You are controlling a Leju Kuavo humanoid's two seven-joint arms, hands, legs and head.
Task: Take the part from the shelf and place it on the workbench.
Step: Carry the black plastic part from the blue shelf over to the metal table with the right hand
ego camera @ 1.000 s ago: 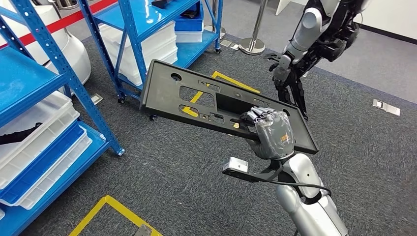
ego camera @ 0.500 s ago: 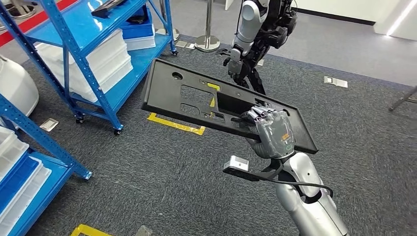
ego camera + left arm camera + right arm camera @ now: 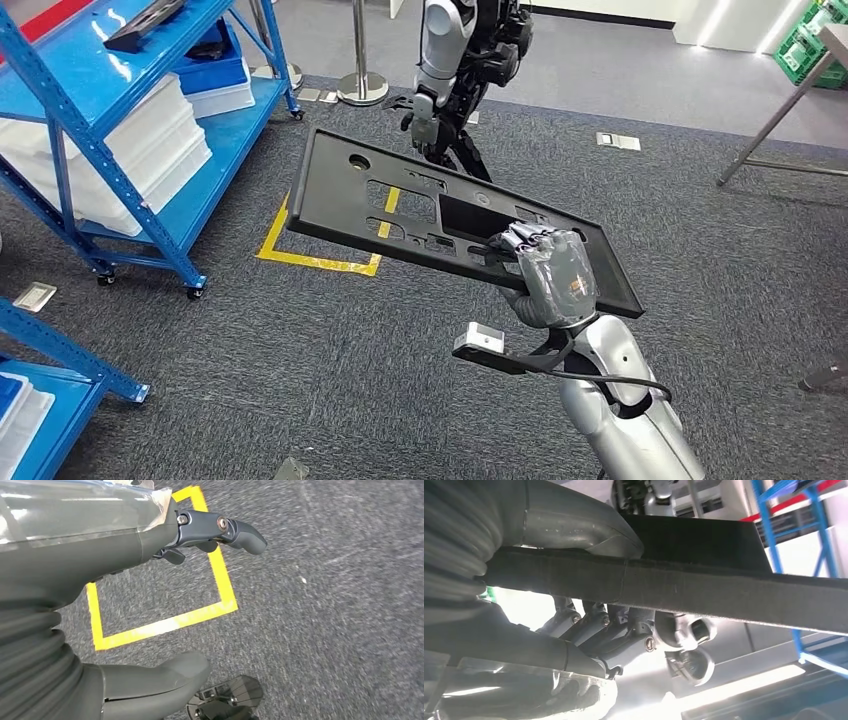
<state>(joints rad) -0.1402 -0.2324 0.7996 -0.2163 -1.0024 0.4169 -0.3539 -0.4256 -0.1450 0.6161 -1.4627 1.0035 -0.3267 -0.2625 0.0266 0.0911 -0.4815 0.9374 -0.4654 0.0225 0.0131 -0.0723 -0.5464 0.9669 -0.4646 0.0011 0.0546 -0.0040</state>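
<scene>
A: You've got the long flat black plastic panel with cut-outs (image 3: 440, 215) up in the air over the grey carpet floor (image 3: 300, 340), carried by the right hand (image 3: 550, 275) alone, and gripped near 1 end. Fingers (image 3: 520, 238) hooked over the top face, thumb under the edge.

B: That's the worry. Most of the panel sticks out to the far side of the grip, so I'd judge a quick turn could lever it loose or let it droop.

A: And watch the other silver humanoid robot (image 3: 450, 70) standing just beyond the panel's far edge. Swing wide and you could clip it. The blue metal shelf rack (image 3: 110, 110) sits off to your left, well apart.

B: Right wrist view gives you what the head view can't: the thick grey thumb (image 3: 574, 525) pressed against the panel's edge (image 3: 674, 587), dark fingers curled round the opposite face.

A: Left wrist view shows the left hand (image 3: 100, 555) hanging over yellow floor tape (image 3: 165, 622), fingers (image 3: 235, 530) loosely curled, thumb apart, holding nothing.

B: A bench leg (image 3: 770, 125) shows far right.
</scene>
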